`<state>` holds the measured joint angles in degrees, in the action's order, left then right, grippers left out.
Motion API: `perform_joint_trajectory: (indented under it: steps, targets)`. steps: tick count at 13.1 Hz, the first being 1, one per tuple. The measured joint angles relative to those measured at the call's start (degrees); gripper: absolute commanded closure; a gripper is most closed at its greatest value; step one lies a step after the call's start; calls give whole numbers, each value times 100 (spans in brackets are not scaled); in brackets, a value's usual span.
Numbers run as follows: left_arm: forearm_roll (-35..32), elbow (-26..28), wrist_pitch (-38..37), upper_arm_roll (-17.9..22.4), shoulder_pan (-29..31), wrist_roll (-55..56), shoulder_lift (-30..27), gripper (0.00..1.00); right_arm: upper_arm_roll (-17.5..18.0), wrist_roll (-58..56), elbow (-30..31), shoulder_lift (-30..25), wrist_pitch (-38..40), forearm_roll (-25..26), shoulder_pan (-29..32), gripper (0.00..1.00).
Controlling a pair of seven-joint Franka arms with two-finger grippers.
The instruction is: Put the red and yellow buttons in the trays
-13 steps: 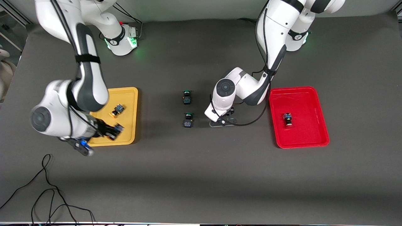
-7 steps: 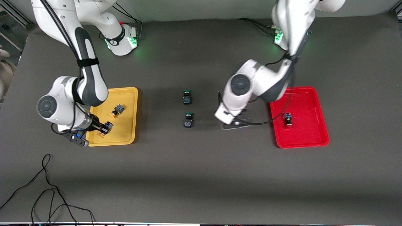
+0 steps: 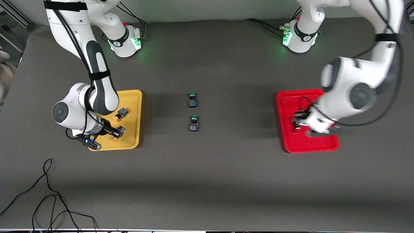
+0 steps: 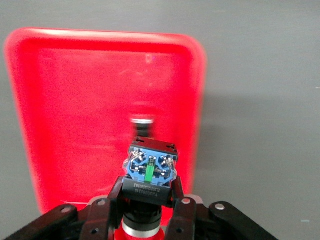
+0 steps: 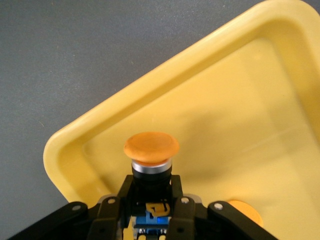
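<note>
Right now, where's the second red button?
The second red button is in the left gripper, over the red tray at the left arm's end, just above the red button already lying in that tray.

One orange-capped button lies tilted in the yellow tray; its twin hangs clamped in the right hand above it. The red tray holds one red button; the left hand grips another overhead.

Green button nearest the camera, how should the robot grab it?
Probably from straight above, pinching the dark boxy body of the green button on its two flat sides. It lies on its side on the table, and its round cap looks likelier to slip.
</note>
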<state>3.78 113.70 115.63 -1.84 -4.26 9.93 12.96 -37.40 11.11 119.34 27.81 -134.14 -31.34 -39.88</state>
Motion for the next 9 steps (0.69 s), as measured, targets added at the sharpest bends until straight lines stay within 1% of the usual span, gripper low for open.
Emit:
perform_joint_trajectory:
  steps: [1, 2, 4, 5, 6, 7, 9]
  targets:
    - [-191, 80, 174, 5, 264, -206, 144, 100, 0, -1, 0, 8, 0, 0, 0, 43]
    - [-338, 176, 495, 5, 417, -301, 341, 100, 0, -2, 0, 13, 0, -1, 0, 1]
    - [-433, 470, 1378, 1, 463, -334, 814, 100, 0, -2, -1, 17, 0, -24, 0, 0]
    - [-451, 618, 1753, 1, 457, -333, 1034, 72, 0, -2, -2, 18, 0, -56, 0, 0]
    - [-459, 700, 1970, 4, 457, -333, 1216, 1, 0, -2, -3, 19, 0, -76, -1, 0]
    - [-464, 719, 2050, 6, 457, -333, 1308, 0, 0, -2, -6, 18, 0, -89, -3, 0]
    - [-476, 691, 1983, 15, 457, -333, 1256, 0, 0, -2, -15, 18, -1, -102, -5, 0]
